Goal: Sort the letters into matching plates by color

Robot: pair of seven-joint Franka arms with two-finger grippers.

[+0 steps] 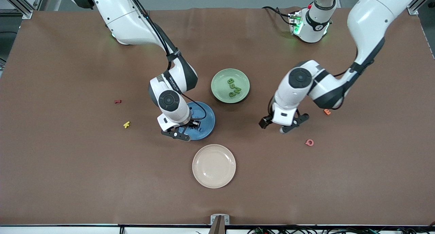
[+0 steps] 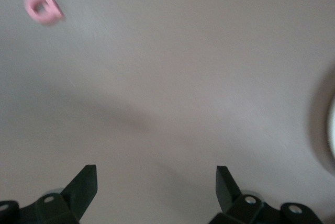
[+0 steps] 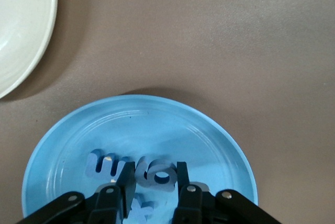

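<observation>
Sorting looks close to finished, judging by the front view: the pale green round plate (image 1: 230, 85) carries a cluster of chunky green toy letters (image 1: 233, 87), and the medium blue round plate (image 1: 201, 122), nearer the camera and toward the right arm's end, sits partly under the right gripper (image 1: 188, 129), which hangs low over it. The left gripper (image 1: 291, 123) is moving quickly over bare brown tabletop (image 1: 68, 176), with a small pink letter (image 1: 309, 142) and a small orange letter (image 1: 327, 112) lying near it on the table. A yellow letter (image 1: 126, 124) and a dark red one (image 1: 117, 101) lie well apart toward the right arm's end (none of these belong to either plate), and an empty cream-beige plate (image 1: 213, 166) sits nearest the camera. In the left wrist view the fingers (image 2: 84, 186) stand wide apart with nothing between them. In the right wrist view the fingers (image 3: 125, 182) are pinched on a blue letter (image 3: 154, 174) low inside the blue plate, touching or just above its floor beside other blue letters (image 3: 107, 165), probably so it drops without bouncing out.
</observation>
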